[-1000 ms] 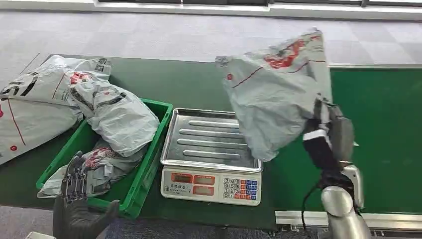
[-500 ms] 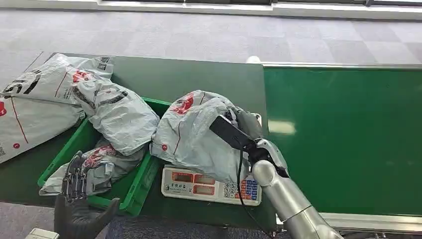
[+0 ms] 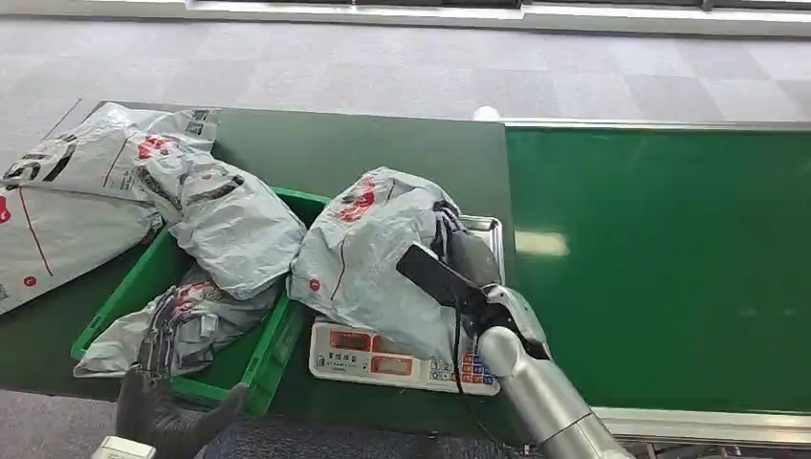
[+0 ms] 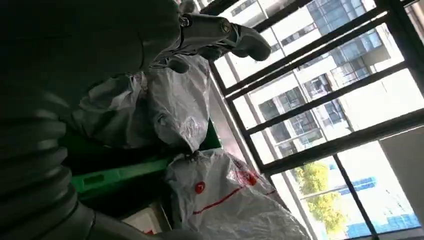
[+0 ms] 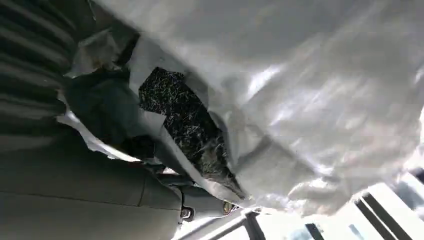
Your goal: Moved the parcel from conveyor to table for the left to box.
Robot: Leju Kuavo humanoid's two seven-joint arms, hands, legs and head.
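Nearest, left hand (image 3: pixel 163 416) low, fingers apart, holding nothing; then right hand (image 3: pixel 457 256) gripping grey parcel (image 3: pixel 368 258) lying on scale (image 3: pixel 402 356) beside green box (image 3: pixel 287 320) on counter (image 3: pixel 316 148): better loosen slowly, avoid dragging parcel off.

Parcel (image 3: pixel 368 258): crinkled glossy grey plastic film. Scale (image 3: pixel 383 354) tray: ribbed shiny metal. Crate (image 3: pixel 273 335): smooth green plastic. Conveyor (image 3: pixel 669 258): matt green.

Soft even daylight overhead, pale glare patch on conveyor belt (image 3: pixel 541 243), blown-out windows (image 4: pixel 345 120), dim blurred wrist close-ups
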